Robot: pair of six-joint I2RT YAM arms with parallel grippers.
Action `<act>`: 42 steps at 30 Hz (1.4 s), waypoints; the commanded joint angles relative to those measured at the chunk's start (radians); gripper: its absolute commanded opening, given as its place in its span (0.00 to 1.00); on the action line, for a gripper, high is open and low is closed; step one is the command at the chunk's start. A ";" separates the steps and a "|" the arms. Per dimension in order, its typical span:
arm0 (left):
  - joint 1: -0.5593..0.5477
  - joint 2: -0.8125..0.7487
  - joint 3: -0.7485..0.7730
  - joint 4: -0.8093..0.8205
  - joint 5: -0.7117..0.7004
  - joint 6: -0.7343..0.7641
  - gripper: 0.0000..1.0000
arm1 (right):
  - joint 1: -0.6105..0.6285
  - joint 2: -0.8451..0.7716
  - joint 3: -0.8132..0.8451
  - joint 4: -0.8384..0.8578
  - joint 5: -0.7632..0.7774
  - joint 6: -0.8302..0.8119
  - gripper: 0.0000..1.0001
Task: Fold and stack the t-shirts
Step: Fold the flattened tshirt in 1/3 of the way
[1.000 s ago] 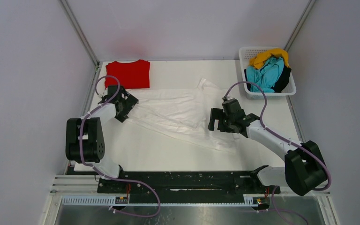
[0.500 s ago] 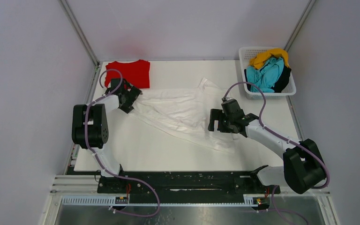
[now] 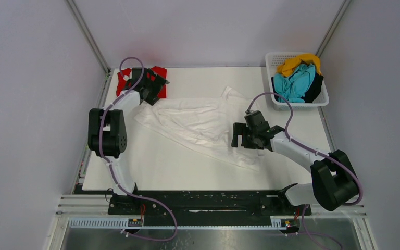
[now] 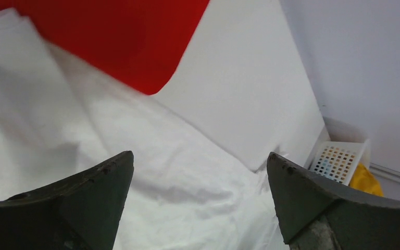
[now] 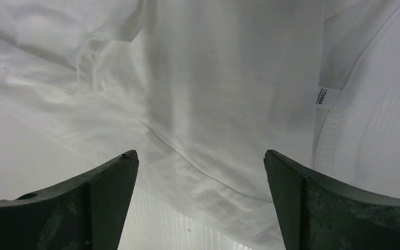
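Right gripper (image 5: 200, 153): jaws spread wide, nothing held, low over the white t-shirt (image 3: 198, 122), collar label in view. Left gripper (image 4: 199, 156): also fully spread and empty, above that shirt's end farthest from the basket (image 3: 297, 104), beside the red t-shirt (image 3: 122, 80). White shirt lies spread and wrinkled, just left of the basket. Red one looks folded, well left of it. Teal, yellow, black shirts (image 3: 294, 83) are piled inside it. Cloth is likely light and limp, and will sag and drag. Best pinch is probably hem corners or shoulder edges, one per claw.
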 commanded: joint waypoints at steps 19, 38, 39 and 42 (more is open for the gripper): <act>-0.004 -0.234 -0.363 0.088 0.026 0.114 0.99 | 0.085 0.122 0.044 0.092 -0.008 0.025 1.00; -0.140 -0.447 -0.802 -0.102 0.053 0.077 0.99 | 0.085 -0.258 -0.323 -0.218 -0.117 0.211 0.99; -0.150 -0.491 -0.831 -0.117 0.047 0.074 0.99 | 0.086 -0.310 -0.330 -0.258 -0.128 0.227 1.00; -0.187 -0.617 -0.886 -0.206 -0.023 0.072 0.99 | 0.085 -0.419 -0.336 -0.346 -0.126 0.242 1.00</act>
